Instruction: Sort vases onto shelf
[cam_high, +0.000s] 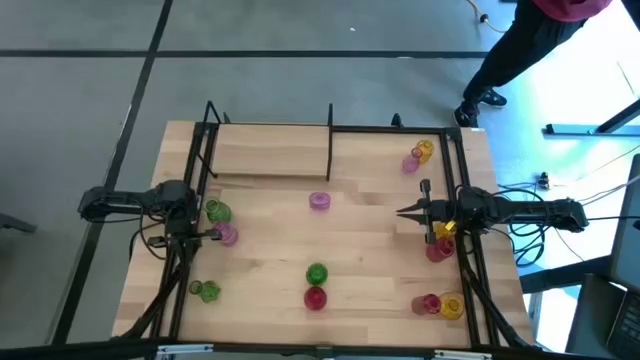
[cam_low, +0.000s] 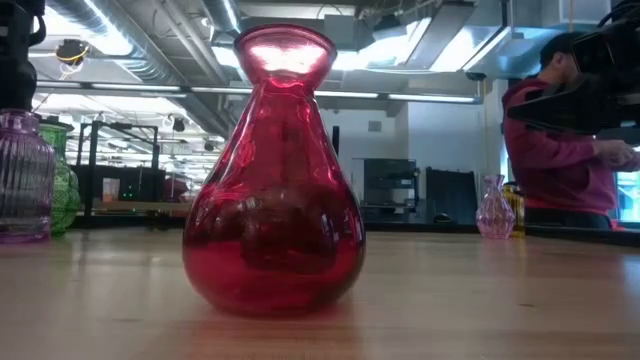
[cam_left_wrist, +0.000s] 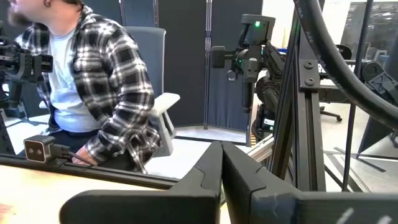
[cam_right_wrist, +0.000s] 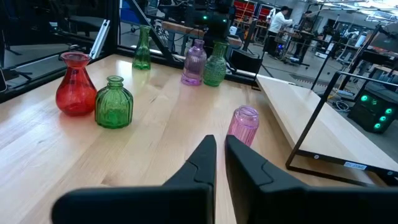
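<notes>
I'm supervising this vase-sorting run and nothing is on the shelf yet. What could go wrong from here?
1. The right gripper, shut and empty, points at the lone pink vase; pushing ahead could topple it.
2. The green vase and red vase touch, so grabbing one may knock the other.
3. The left gripper sits shut well above the table.

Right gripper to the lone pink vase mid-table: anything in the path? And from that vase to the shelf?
Nothing visible. The right gripper, shut, points across bare table at the pink vase. The shelf begins just beyond that vase, its board bare at that end. The red vase and green vase stand off to one side.
</notes>
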